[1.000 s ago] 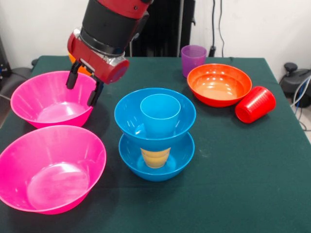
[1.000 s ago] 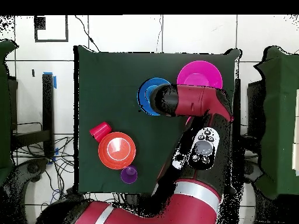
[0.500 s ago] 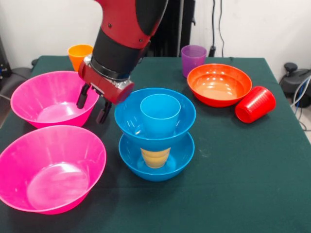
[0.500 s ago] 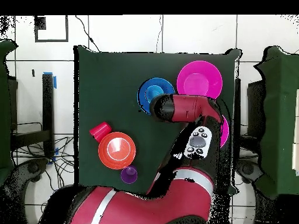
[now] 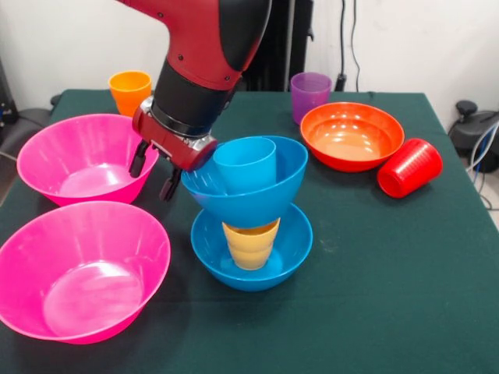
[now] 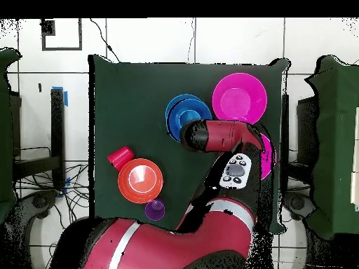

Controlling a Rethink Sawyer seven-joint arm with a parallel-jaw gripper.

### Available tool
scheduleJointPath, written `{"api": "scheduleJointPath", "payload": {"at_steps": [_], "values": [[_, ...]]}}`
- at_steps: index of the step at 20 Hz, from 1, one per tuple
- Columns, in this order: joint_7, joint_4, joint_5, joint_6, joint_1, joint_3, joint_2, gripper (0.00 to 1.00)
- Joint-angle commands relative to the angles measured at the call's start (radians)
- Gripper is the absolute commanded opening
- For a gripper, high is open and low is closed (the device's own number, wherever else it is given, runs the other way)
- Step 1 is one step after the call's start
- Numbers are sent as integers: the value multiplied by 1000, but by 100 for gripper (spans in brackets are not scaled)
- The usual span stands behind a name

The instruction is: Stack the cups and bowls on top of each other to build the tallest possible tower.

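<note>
The tower (image 5: 251, 204) stands mid-table: a lower blue bowl (image 5: 290, 251), a yellow cup (image 5: 251, 243), an upper blue bowl (image 5: 269, 199) and a light blue cup (image 5: 244, 164). The upper bowl and its cup are tilted, and my wrist touches the bowl's left rim. My gripper (image 5: 152, 182) is open and empty, just left of the tower, beside the far pink bowl (image 5: 47, 148). In the overhead view the arm hides the gripper, and the tower (image 6: 184, 112) shows beside it.
A second pink bowl (image 5: 39, 257) sits front left. An orange cup (image 5: 129, 87) and a purple cup (image 5: 310, 93) stand at the back. An orange-red bowl (image 5: 351, 136) and a red cup (image 5: 409, 167) on its side lie at the right.
My arm moved mostly down, from near the far pink bowl to the tower. The upper blue bowl and light blue cup, level before, now tilt.
</note>
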Motion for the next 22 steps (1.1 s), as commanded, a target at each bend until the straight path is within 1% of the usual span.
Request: {"api": "scheduleJointPath", "payload": {"at_steps": [1, 7, 16, 22], "values": [[12, 65, -47, -44, 5, 94, 40, 100], [4, 65, -45, -50, -6, 104, 41, 100], [-21, 94, -36, -17, -16, 122, -5, 100], [-16, 114, -30, 21, 13, 110, -55, 100]]}}
